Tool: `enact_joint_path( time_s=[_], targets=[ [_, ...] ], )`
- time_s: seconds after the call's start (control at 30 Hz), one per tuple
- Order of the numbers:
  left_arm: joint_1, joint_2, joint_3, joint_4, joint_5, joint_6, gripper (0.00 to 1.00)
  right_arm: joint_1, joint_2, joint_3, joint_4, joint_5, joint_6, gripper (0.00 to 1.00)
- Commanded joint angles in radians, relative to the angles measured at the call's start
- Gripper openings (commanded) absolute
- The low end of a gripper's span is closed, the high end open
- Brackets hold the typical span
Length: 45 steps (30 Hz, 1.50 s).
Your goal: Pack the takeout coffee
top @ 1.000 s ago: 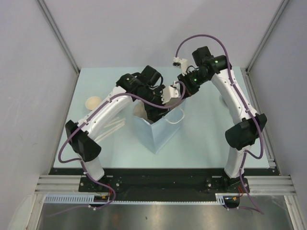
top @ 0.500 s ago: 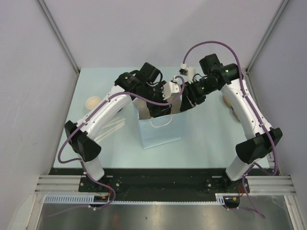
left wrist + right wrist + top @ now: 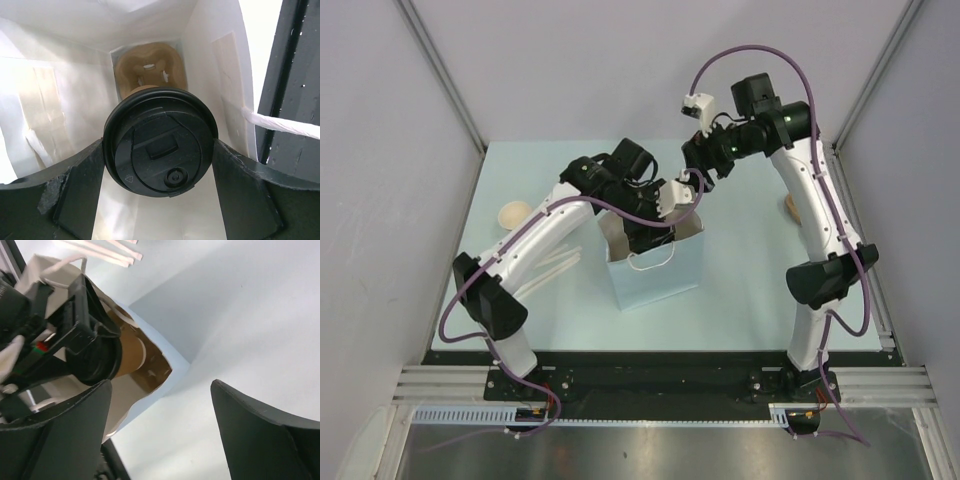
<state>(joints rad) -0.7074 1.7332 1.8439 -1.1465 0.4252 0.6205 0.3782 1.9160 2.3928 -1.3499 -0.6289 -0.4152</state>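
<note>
Down inside pale blue paper bag [image 3: 660,275], kraft-brown paper cup with round black plastic lid [image 3: 160,155] pinched at lid rim between left gripper [image 3: 159,149] fingers [image 3: 75,190]; right gripper [image 3: 161,385] spread wide near bag mouth.

White arms [image 3: 555,222] with black joints [image 3: 492,303] (purple cables [image 3: 740,48] looping), black fingers [image 3: 75,200].

Black-lidded takeout coffee [image 3: 160,142]; pale-blue bag [image 3: 660,285]

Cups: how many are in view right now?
2. A lidded cup is held inside the bag by the left tool; an open cup stands at the table's left side. The right arm may hide more.
</note>
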Motion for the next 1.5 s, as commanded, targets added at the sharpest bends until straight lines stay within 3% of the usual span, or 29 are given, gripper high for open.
enact_joint_path(
  time_s=[0.0,0.17,0.4,0.5,0.53,0.6,0.63,0.7,0.87,1.07,1.2,1.33,1.47],
  targets=[
    [-0.001,-0.073,-0.024,0.004,0.05,0.035,0.29,0.034,0.038,0.037,-0.048,-0.044,-0.177,0.86],
    [-0.001,-0.087,-0.051,0.021,0.053,0.028,0.29,0.071,0.063,0.026,-0.045,-0.103,-0.217,0.84],
    [-0.001,-0.096,-0.061,0.034,0.047,0.028,0.29,0.099,0.072,-0.096,0.041,-0.115,-0.195,0.72],
    [-0.001,-0.113,-0.08,0.039,0.04,0.024,0.29,0.108,0.094,-0.083,0.035,-0.101,-0.183,0.58],
    [-0.003,-0.118,-0.087,0.044,0.024,0.021,0.29,0.108,0.095,-0.081,0.032,-0.103,-0.181,0.45],
    [-0.001,-0.139,-0.115,0.068,0.003,0.01,0.29,0.108,0.086,-0.084,0.026,-0.106,-0.172,0.31],
    [-0.001,-0.147,-0.124,0.077,-0.009,0.001,0.29,0.107,0.08,-0.086,0.034,-0.104,-0.165,0.14],
    [-0.001,-0.168,-0.147,0.1,-0.028,-0.013,0.29,0.107,0.061,-0.083,0.06,-0.077,-0.114,0.0],
    [-0.001,-0.207,-0.215,0.171,-0.083,-0.018,0.29,0.096,-0.011,-0.098,0.182,-0.031,-0.037,0.0],
    [-0.015,-0.293,-0.399,0.274,-0.112,0.018,0.29,0.126,-0.143,-0.259,0.305,0.034,-0.03,0.0],
    [-0.032,-0.354,-0.523,0.375,-0.155,0.007,0.29,0.142,-0.244,-0.433,0.432,0.049,0.004,0.0],
    [-0.059,-0.415,-0.69,0.54,-0.213,-0.031,0.29,0.189,-0.434,-0.763,0.683,0.113,0.0,0.0],
    [-0.092,-0.48,-0.802,0.639,-0.255,-0.076,0.28,0.248,-0.53,-0.891,0.767,0.167,-0.01,0.0]
  ],
)
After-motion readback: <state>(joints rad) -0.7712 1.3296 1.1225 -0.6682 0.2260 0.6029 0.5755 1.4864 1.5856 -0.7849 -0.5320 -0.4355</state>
